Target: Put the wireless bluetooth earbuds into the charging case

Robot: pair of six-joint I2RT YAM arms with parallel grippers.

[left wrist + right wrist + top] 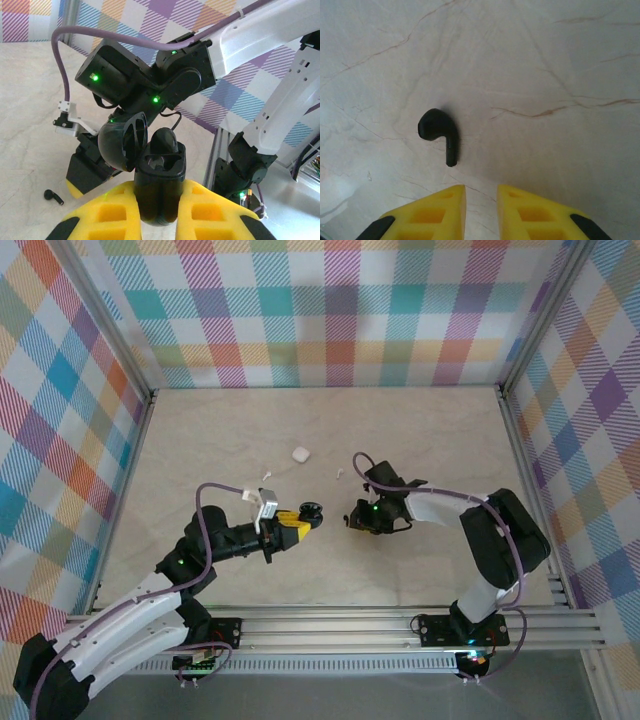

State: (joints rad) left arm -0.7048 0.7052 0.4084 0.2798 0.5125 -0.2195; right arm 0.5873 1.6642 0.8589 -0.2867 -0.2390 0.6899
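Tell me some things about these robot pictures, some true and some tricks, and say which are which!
1. The left jaws hold a black case with its lid open. True.
2. The black earbud is squeezed between the right jaws. False: it lies on the table in front of them, and nothing is between them.
3. A white case sits on the table, away from both arms. True.
4. The walls around the table are plain grey. False: they are covered in colourful checks.
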